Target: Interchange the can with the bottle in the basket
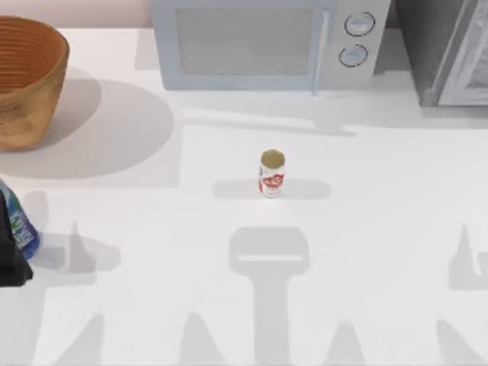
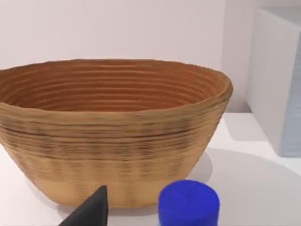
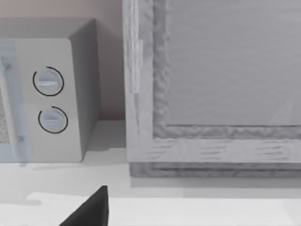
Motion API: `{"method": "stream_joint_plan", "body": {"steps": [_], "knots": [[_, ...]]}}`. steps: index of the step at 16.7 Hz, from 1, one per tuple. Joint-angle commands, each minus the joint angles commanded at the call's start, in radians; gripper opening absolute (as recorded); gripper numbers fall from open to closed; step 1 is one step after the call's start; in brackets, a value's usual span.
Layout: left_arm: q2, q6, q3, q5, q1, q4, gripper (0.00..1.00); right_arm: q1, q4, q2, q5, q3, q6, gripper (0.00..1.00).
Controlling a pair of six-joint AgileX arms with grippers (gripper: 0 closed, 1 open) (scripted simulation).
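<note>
From above, the small cylindrical can with the red-and-white label and dull gold top (image 1: 271, 174) stands upright and alone near the middle of the white counter (image 1: 381, 229), well apart from everything else. It looks light and rigid, with a smooth, likely slippery wall; I would take it across the middle of the label, jaws level, so it does not tip. The large round orange-brown wicker basket (image 1: 27, 84) sits at the far left corner. At the left edge, the small translucent blue plastic bottle with the blue, white and green label (image 1: 21, 225) is outside the basket, by the dark left tool (image 1: 11, 252), which is not yet clamped on it. A pale grey microwave (image 1: 259, 42) stands at the back.

In the left wrist view, the bottle's blue cap (image 2: 188, 203) sits beside one dark finger (image 2: 91, 211), with the basket's ribbed wall (image 2: 113, 155) just beyond. Thin plastic may flex, so a moderate squeeze suits it.

The right wrist view faces the microwave's dials and a grey cabinet (image 3: 211, 84); one finger (image 3: 91, 209) of the right tool shows, and I cannot tell its state.
</note>
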Motion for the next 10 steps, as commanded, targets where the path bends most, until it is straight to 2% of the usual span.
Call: {"method": "stream_joint_plan", "body": {"steps": [4,10], "knots": [[0.253,0.01,-0.02,0.027,0.028,0.231,1.0,0.0,0.0,0.0,0.0,0.0,0.0,1.0],[0.768,0.033,-0.049,0.093,0.07,0.693,1.0,0.0,0.0,0.0,0.0,0.0,0.0,1.0]]}}
